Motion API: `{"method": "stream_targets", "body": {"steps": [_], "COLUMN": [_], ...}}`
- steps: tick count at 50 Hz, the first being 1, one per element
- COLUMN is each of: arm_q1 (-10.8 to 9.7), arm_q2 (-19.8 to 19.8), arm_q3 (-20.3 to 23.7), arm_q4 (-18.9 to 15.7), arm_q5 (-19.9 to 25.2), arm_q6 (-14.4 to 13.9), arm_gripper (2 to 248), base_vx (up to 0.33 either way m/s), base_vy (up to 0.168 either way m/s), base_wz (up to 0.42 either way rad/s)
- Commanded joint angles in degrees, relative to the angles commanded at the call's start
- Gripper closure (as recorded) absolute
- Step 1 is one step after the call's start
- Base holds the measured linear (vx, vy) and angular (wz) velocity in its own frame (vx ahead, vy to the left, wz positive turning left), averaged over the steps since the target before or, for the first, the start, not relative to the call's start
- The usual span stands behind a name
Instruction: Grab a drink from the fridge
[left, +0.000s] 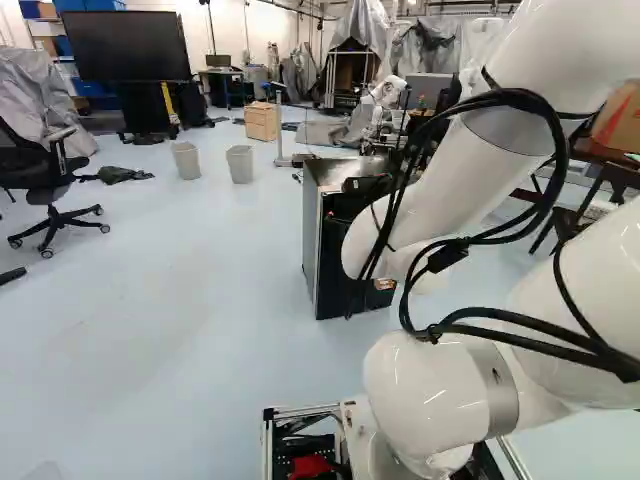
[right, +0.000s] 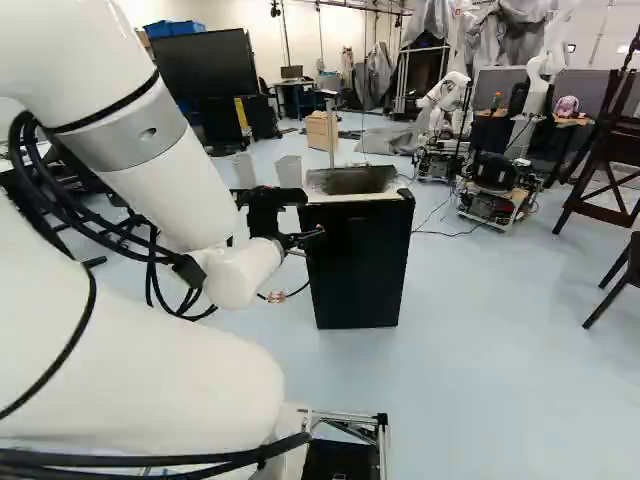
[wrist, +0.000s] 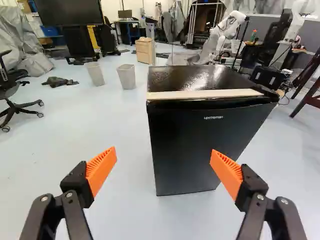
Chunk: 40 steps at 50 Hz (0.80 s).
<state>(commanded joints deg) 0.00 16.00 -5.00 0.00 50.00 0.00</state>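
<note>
Left base view: my arm (left: 440, 400) rises at the right and hides part of the fridge (left: 337, 275), which stands on the floor (left: 180, 290) just past the arm's bend. Behind it I've got 2 grey bins (left: 240, 163) and a wooden cabinet (left: 261, 122), with an office chair (left: 48, 185) way over at the left.

Right base view: arm's on the left here, and the gripper (right: 303, 240) hangs in front of the fridge, lining up with the left end of its top front edge. The fridge is near the middle, upright, black front facing me. Past its right top corner there's another robot (right: 442, 95).

Wrist view: gripper's wide open, 2 orange pads (wrist: 101, 169) spread well apart and touching nothing, so I'm not grabbing anything. The fridge sits dead ahead, apart from the fingers, with the right one overlapping its front in my view. A pale strip (wrist: 205, 94) runs along the top's front edge. The door looks closed, so the inside is hidden from me.
</note>
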Motion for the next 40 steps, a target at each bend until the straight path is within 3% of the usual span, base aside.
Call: {"method": "stream_targets", "body": {"steps": [40], "arm_q1": [0.0], "arm_q2": [0.0], "arm_q3": [0.0], "arm_q4": [0.0], "arm_q5": [0.0], "arm_q6": [0.0], "arm_gripper": [3], "base_vx": [0.05], "base_vy": [0.025], "base_wz": [-0.009]}}
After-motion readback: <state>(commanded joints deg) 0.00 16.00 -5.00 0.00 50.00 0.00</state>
